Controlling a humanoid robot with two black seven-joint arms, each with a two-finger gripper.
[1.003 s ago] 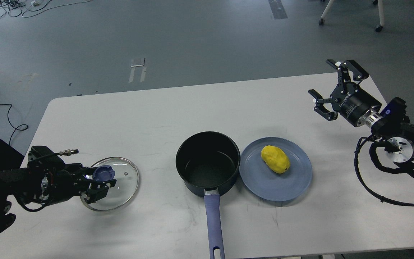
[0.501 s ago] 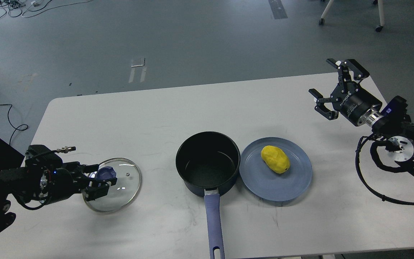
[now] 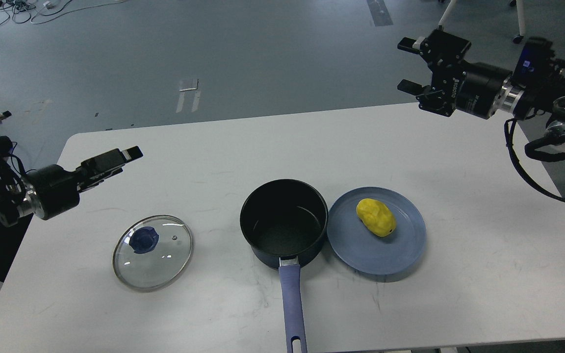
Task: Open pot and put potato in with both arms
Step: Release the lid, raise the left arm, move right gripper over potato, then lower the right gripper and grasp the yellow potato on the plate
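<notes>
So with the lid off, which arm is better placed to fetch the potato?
Right. Its claw is open on the potato's side of the pot; the left claw is beyond the lid.

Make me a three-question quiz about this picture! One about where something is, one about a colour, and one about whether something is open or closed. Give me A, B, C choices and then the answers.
1. Where is the potato?
A. in the pot
B. on the blue plate
C. on the glass lid

2. What colour is the pot handle?
A. blue-purple
B. red
C. green

3. How is the pot right now?
A. covered by its lid
B. tipped on its side
C. open and empty

Answers:
1 B, the potato lies on the plate right of the pot.
2 A, the long handle looks blue-purple.
3 C, the lid lies on the table to the pot's left, and only the black inside shows.
</notes>
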